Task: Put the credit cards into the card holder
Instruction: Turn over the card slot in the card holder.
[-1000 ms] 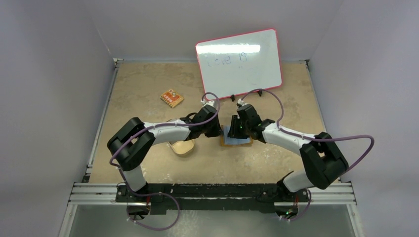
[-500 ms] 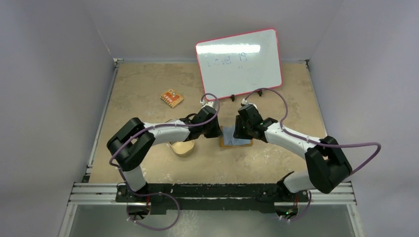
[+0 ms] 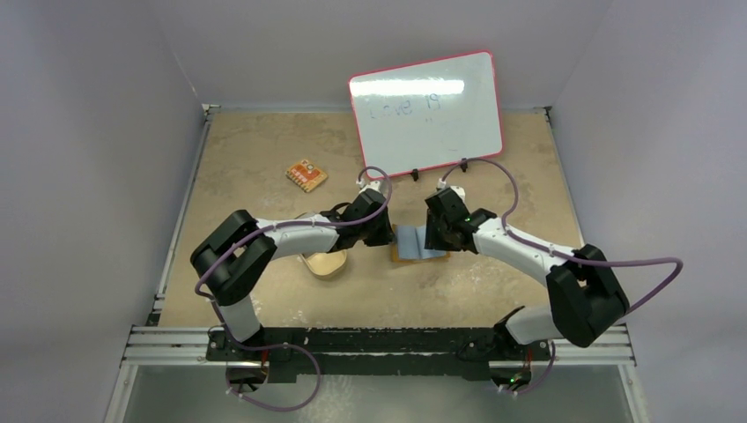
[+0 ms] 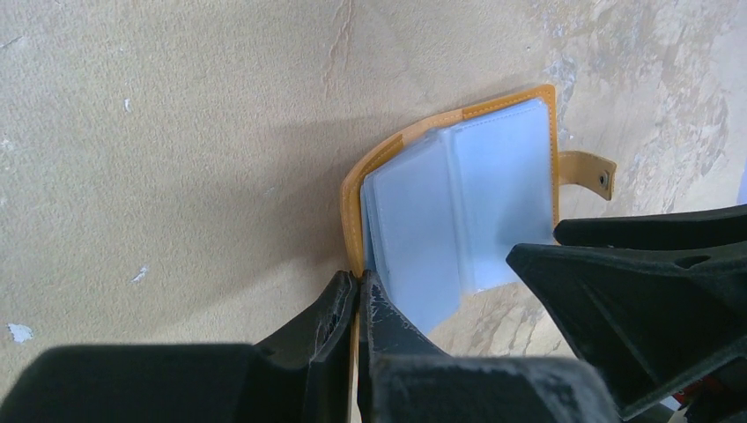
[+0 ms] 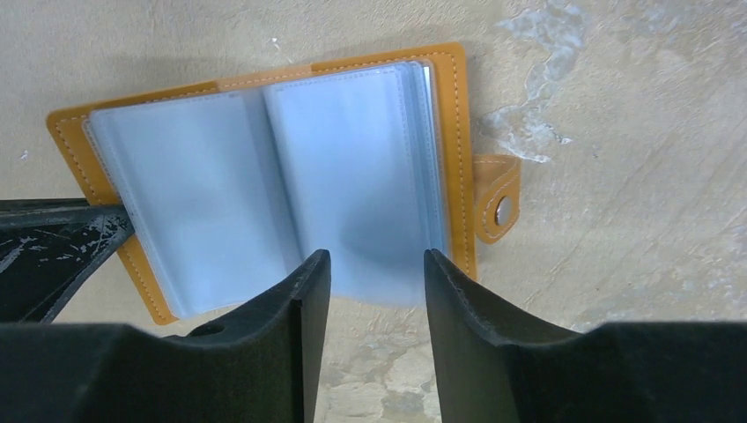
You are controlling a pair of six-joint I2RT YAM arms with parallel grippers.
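The card holder (image 3: pixel 414 246) lies open on the table, orange cover down, pale blue-grey sleeves up; it also shows in the left wrist view (image 4: pixel 467 203) and the right wrist view (image 5: pixel 291 176). Its snap tab (image 5: pixel 498 207) sticks out at the right edge. My left gripper (image 3: pixel 388 236) (image 4: pixel 359 278) is shut on the holder's orange left cover edge. My right gripper (image 3: pixel 433 236) (image 5: pixel 377 260) is open and empty, its fingertips over the near edge of the right sleeve page. No credit cards show in any view.
A tan oval dish (image 3: pixel 324 263) sits under the left forearm, mostly hidden. An orange patterned flat piece (image 3: pixel 306 175) lies at the back left. A white board with a red rim (image 3: pixel 427 110) stands at the back. The right gripper's fingers (image 4: pixel 634 291) fill the left wrist view's right side.
My right gripper has shifted to the right, off the middle of the holder, so more of the blue sleeves shows. The left gripper has kept its hold and place.
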